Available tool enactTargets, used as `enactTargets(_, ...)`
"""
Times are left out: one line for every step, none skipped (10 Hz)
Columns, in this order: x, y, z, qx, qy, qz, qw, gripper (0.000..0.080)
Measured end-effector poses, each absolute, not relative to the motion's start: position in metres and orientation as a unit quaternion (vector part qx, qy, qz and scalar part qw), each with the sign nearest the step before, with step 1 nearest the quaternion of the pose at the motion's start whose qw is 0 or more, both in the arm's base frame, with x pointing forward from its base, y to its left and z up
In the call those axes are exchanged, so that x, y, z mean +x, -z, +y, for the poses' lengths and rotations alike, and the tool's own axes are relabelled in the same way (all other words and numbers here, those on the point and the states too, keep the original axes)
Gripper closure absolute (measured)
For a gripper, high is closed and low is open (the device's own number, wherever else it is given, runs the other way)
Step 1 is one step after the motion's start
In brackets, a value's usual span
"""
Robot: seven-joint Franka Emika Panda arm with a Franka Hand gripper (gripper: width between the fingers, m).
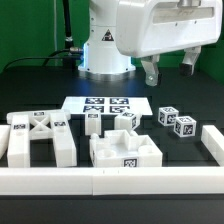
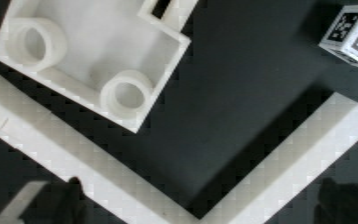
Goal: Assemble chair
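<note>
The chair parts lie loose on the black table. An X-ribbed panel (image 1: 36, 124) lies at the exterior view's left, with a chunky block (image 1: 42, 148) beside it. A notched block (image 1: 125, 122) and a small pegged piece (image 1: 93, 122) stand in the middle. A wide tagged piece (image 1: 126, 151) sits near the front rail; in the wrist view it shows two round holes (image 2: 83, 58). Two tagged cubes (image 1: 168, 116) (image 1: 185, 126) stand at the right; one shows in the wrist view (image 2: 350, 38). My gripper (image 1: 170, 70) (image 2: 197, 205) is open and empty, high above the right side.
The marker board (image 1: 100, 103) lies flat behind the parts. A long white border rail (image 1: 110, 181) runs along the front and meets a second rail (image 1: 212, 140) at the right. That corner shows below my fingers in the wrist view (image 2: 194, 195). The robot base (image 1: 100, 55) stands at the back.
</note>
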State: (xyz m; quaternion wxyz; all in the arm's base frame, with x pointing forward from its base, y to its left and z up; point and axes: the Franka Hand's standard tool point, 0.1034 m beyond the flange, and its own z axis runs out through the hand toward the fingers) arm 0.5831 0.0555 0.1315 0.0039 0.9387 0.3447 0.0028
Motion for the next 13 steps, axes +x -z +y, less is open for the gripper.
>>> enactTargets(0.583,-0.132,0.055,0.939,-0.003,0.345,0.004,0.0149)
enactTargets(0.583,-0.132,0.055,0.939,-0.003,0.345,0.004,0.0149)
enactTargets(0.583,-0.132,0.055,0.939,-0.003,0.345,0.004,0.0149)
enactTargets(0.583,-0.131,0.055,0.939,-0.003,0.345,0.004,0.0149)
enactTargets(0.583,-0.131,0.055,0.939,-0.003,0.345,0.004,0.0149)
enactTargets(0.583,-0.131,0.056,0.94,-0.003,0.341,0.003,0.0149)
enactTargets(0.583,-0.126,0.052,0.94,-0.007,0.34,0.002,0.0149)
enactTargets(0.582,-0.109,0.038,0.944,-0.008,0.33,0.0,0.0149)
enactTargets(0.582,-0.095,0.032,0.948,-0.01,0.318,-0.003,0.0149)
enactTargets(0.584,-0.084,0.03,0.962,-0.015,0.272,-0.012,0.0149)
enactTargets(0.584,-0.086,0.032,0.968,-0.017,0.25,-0.013,0.0149)
enactTargets(0.584,-0.086,0.034,0.977,-0.017,0.21,-0.016,0.0149)
enactTargets(0.584,-0.086,0.035,0.986,-0.016,0.166,-0.021,0.0149)
